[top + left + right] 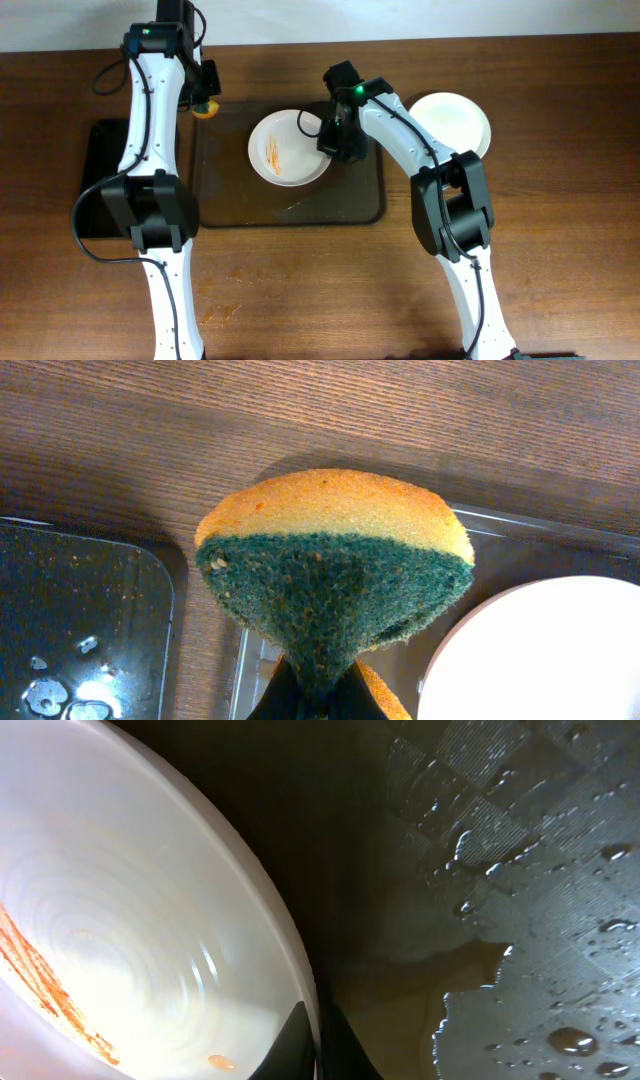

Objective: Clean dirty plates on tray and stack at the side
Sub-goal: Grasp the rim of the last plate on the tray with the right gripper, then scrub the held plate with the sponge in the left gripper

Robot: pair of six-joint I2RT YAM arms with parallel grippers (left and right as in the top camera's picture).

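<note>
Up close, the sponge (pixel 335 560) fills the left wrist view, green scouring face forward, orange layer behind, pinched tight at its base by the left gripper (pixel 312 698), up at the tray's (pixel 345 205) far-left corner. Over to the right gripper (pixel 316 1042): closed down on the rim of the dirty plate (pixel 150 920), orange streaks across it, mid-tray on the wet surface. A clean plate (pixel 452 120) rests on the worktop (pixel 570 200), just right of the tray

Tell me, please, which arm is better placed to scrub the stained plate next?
Left: the left end effector holds the sponge near the tray, while the right end effector pinches the stained plate by its rim.
</note>
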